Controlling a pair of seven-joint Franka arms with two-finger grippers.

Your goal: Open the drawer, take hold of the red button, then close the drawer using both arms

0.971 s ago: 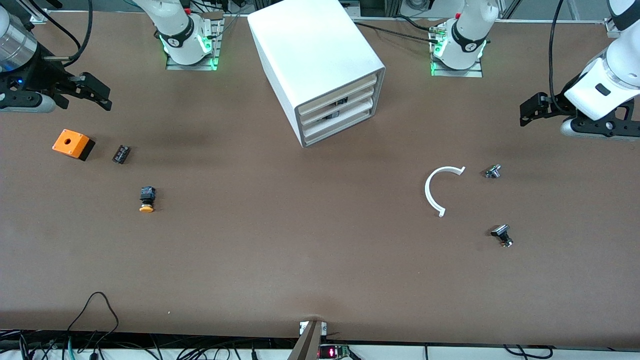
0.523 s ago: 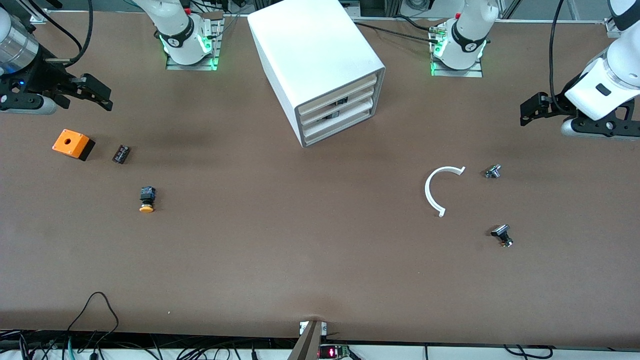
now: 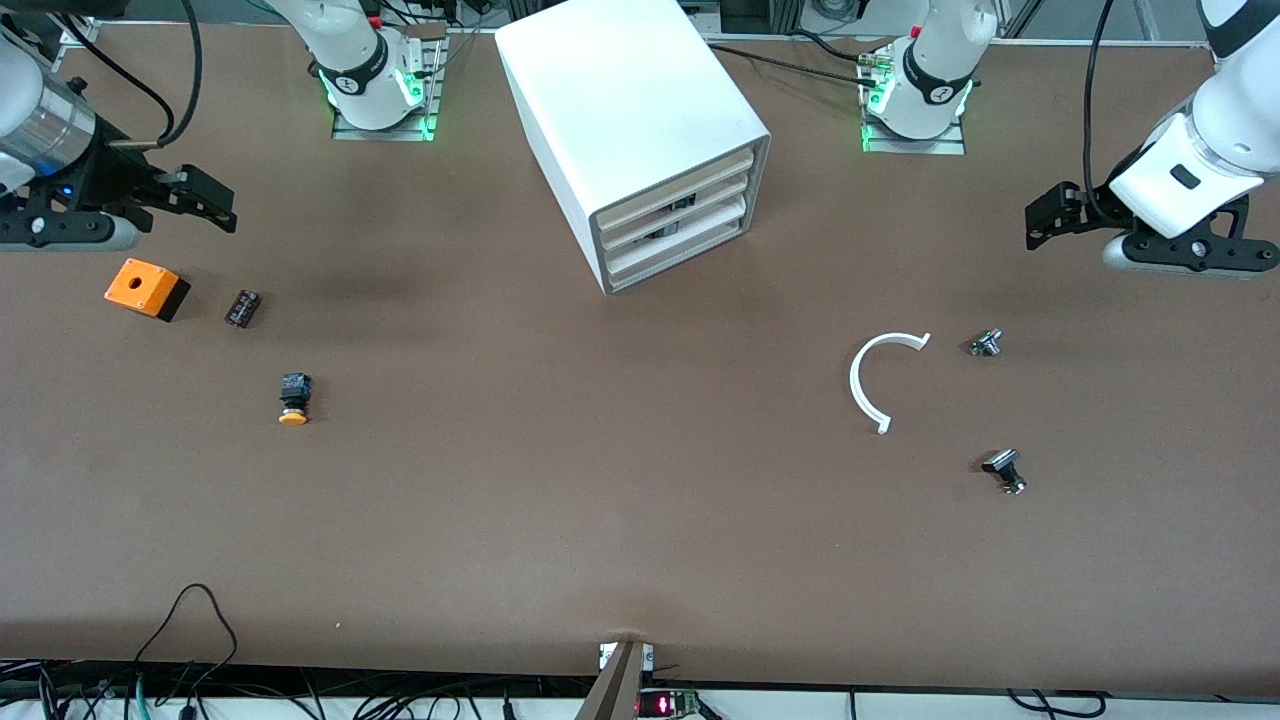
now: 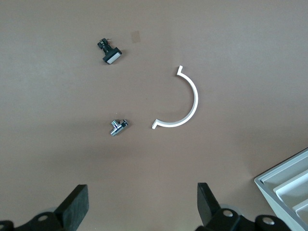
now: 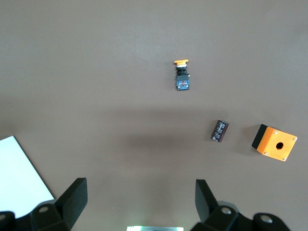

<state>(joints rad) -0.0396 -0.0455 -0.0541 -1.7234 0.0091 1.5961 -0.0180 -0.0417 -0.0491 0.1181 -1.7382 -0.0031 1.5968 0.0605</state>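
Fingers of the left gripper (image 4: 139,209) are spread wide and hold nothing; it hangs over bare worktop (image 3: 620,500) at the left arm's end, above a small metal fitting (image 4: 117,127) and a white curved strip (image 4: 185,103). The right gripper (image 5: 139,204) is equally wide apart and empty, over the right arm's end, with an orange-capped button (image 5: 182,76), a small dark cylinder (image 5: 220,131) and an orange box (image 5: 274,142) on the worktop below. The white drawer cabinet (image 3: 630,130) stands with its drawers closed. The red-capped button cannot be seen.
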